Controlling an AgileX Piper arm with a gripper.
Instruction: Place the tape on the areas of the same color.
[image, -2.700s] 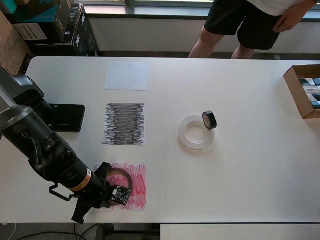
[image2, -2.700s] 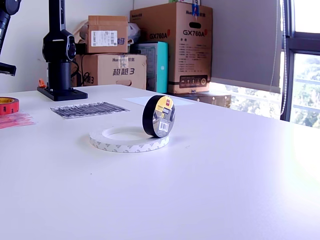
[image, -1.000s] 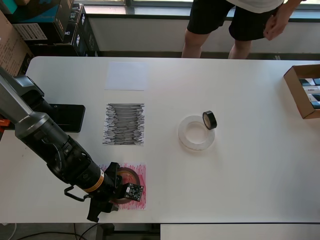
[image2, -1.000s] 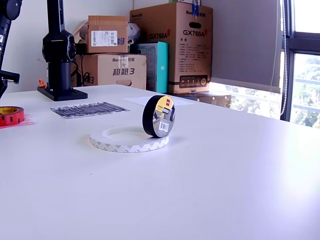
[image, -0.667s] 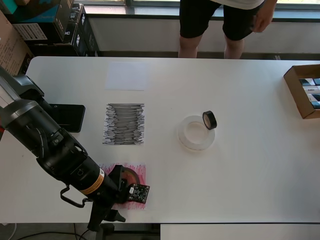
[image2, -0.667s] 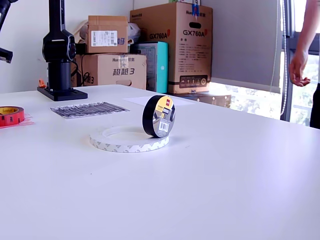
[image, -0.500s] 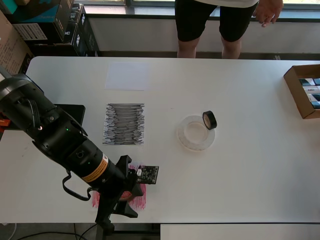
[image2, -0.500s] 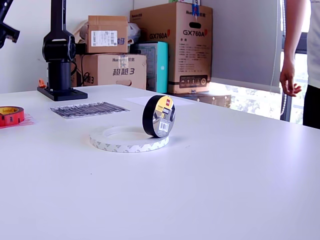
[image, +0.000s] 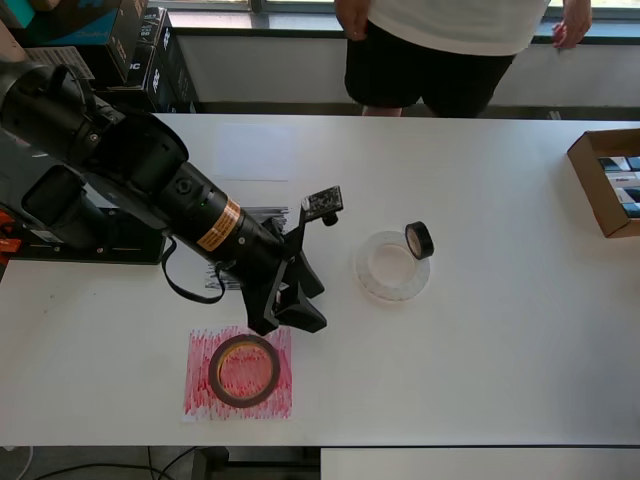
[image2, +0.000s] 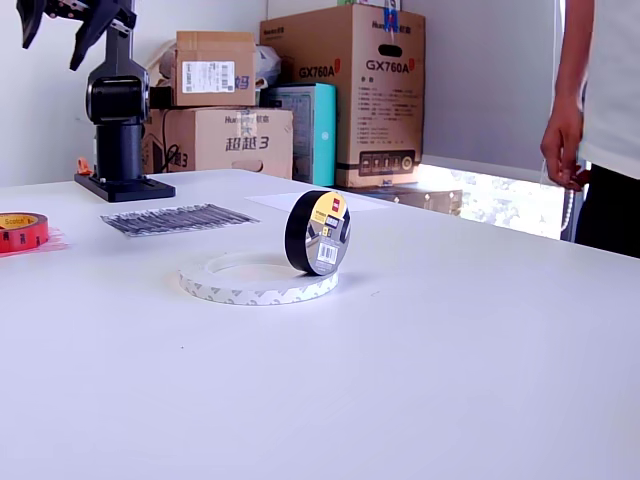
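The red roll (image: 243, 370) lies flat on the red sheet (image: 200, 395) near the table's front edge; it also shows at the exterior view's left (image2: 22, 230). My gripper (image: 290, 322) is open and empty, raised above the table between the red sheet and the black sheet (image: 262, 212), which my arm mostly hides. In the exterior view the gripper (image2: 62, 28) hangs high at the top left. The small black roll (image: 420, 240) stands on edge against the white ring (image: 392, 265), to the gripper's right in the overhead view. The white sheet (image: 253, 152) lies bare.
An open cardboard box (image: 608, 182) sits at the overhead view's right edge. The arm's black base (image: 120, 235) stands at the left. A person (image: 440, 50) stands at the table's far edge. Cardboard boxes (image2: 345, 90) are stacked behind the table.
My gripper let go of the red roll on the red sheet, rose, and swung up toward the table's middle. The person walked along the far edge.
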